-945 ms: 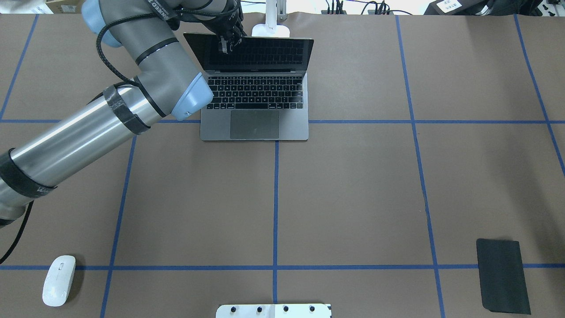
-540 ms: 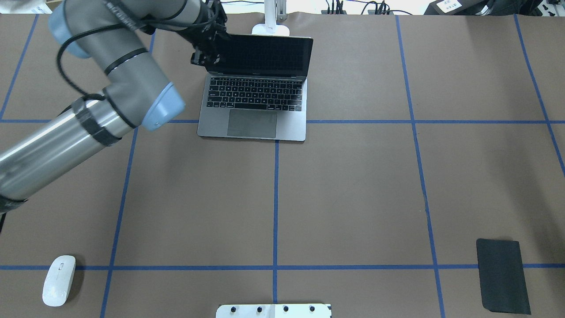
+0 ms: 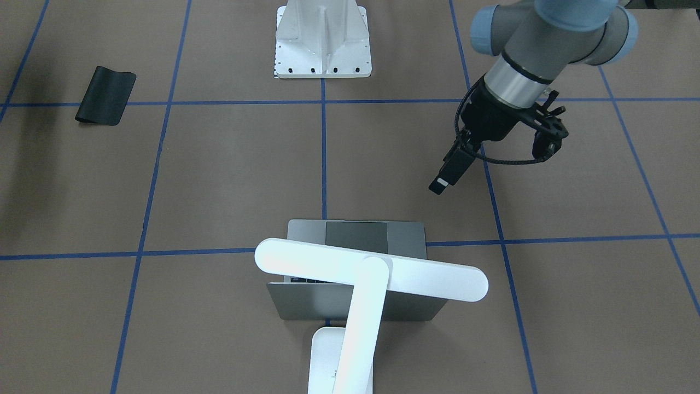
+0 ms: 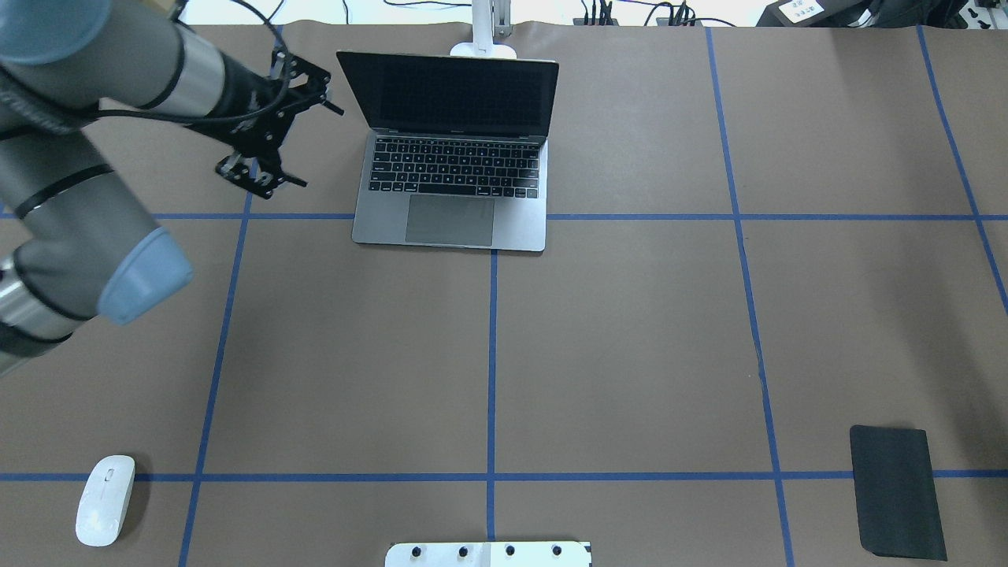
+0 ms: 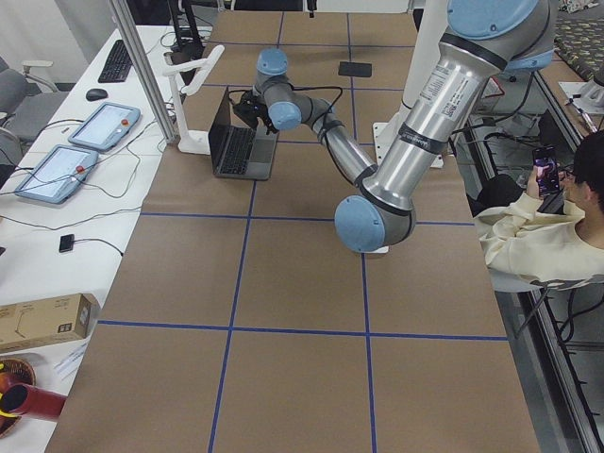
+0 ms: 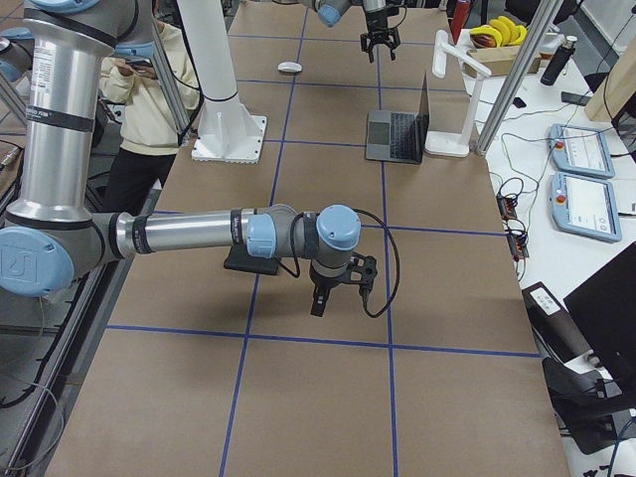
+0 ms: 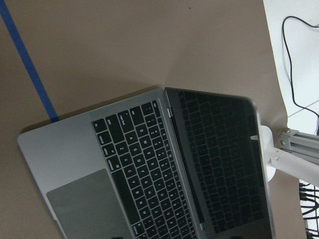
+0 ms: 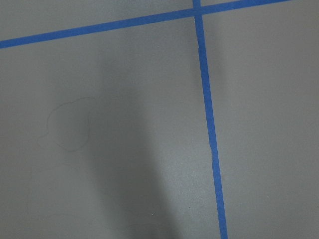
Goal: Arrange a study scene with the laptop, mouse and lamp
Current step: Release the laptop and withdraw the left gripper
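Note:
The laptop (image 4: 455, 161) stands open at the far middle of the table, screen dark; it also shows in the left wrist view (image 7: 149, 169). The lamp (image 3: 372, 272) stands behind the laptop, its bar head over the lid. The mouse (image 4: 105, 500) lies at the near left corner. My left gripper (image 4: 260, 177) hangs above the table to the left of the laptop, apart from it, and looks open and empty. My right gripper (image 6: 318, 301) shows in the exterior right view and at the top edge of the exterior left view, low over the table; I cannot tell whether it is open or shut.
A black mat (image 4: 898, 492) lies at the near right, next to my right arm (image 6: 199, 231). A white ribbed pedestal (image 3: 322, 41) stands at the near middle edge. Blue tape lines cross the brown table (image 4: 630, 354). Cables and tablets lie beyond the far edge.
My left gripper has come away from the laptop's lid and moved left and nearer. The lid stays open. The laptop's base shifted slightly left early on.

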Robot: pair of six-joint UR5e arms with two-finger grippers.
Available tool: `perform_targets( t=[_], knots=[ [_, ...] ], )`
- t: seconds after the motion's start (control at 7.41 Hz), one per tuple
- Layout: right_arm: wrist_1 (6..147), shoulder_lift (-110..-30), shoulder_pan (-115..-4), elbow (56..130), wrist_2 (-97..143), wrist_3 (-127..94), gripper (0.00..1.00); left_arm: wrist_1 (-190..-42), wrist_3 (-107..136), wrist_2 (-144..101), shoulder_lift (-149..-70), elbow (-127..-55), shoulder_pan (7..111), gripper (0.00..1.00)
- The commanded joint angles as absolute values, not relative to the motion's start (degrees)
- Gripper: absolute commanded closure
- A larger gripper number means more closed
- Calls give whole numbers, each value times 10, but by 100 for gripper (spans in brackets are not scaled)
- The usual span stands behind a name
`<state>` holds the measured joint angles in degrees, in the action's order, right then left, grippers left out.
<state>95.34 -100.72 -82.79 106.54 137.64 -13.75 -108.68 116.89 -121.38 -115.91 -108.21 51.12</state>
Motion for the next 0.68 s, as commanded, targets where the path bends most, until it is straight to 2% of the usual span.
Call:
perform_targets(
  t=[0.0, 0.27, 0.54],
  knots=[
    [948, -1007, -828, 1063, 1377, -143, 0, -1081, 977, -1251, -1031, -1177, 536, 0],
    [954, -1021, -827, 1059, 1469, -148, 0, -1081, 800, -1318, -975, -1182, 593, 0],
    [952, -1043, -813, 1038, 1508, -145, 0, -1016, 670, -1350, -974, -1186, 634, 0]
  ],
)
